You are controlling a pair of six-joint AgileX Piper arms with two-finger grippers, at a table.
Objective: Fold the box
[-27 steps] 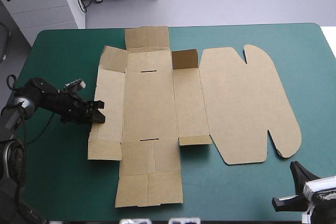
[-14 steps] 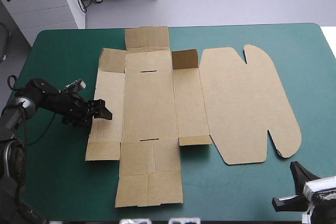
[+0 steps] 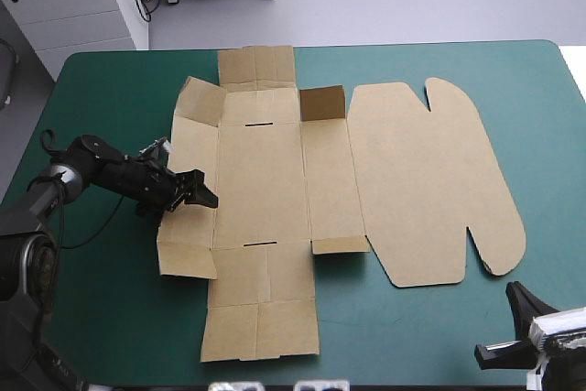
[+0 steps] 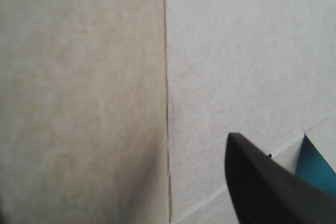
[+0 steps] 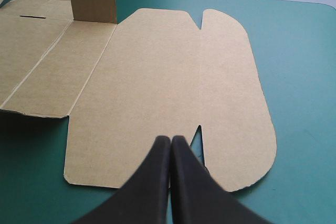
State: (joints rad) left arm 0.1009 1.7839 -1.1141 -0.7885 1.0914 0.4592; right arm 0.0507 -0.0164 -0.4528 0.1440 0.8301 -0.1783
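Note:
The brown box [image 3: 275,171] lies as a cut sheet in the middle of the table, its rounded lid [image 3: 430,180] flat on the right. My left gripper [image 3: 200,195] is open at the left wall panel [image 3: 188,226], whose outer edge is tipped up off the cover. In the left wrist view the box [image 4: 105,77] fills the picture; one black finger [image 4: 268,187] lies on it and the other is hidden. My right gripper [image 5: 170,141] is shut, low by the table's near right corner [image 3: 513,290], pointing at the lid [image 5: 168,77]. One small flap [image 3: 322,103] stands upright.
The teal-green cover [image 3: 110,89] shows around the sheet, widest at the left and at the far right [image 3: 540,116]. Near flaps [image 3: 261,327] reach close to the table's front edge. Far flaps [image 3: 256,66] lie by the far edge.
My left gripper has moved right, in under the left wall panel, and the panel's outer edge has risen and shifted inward. The right gripper has not moved.

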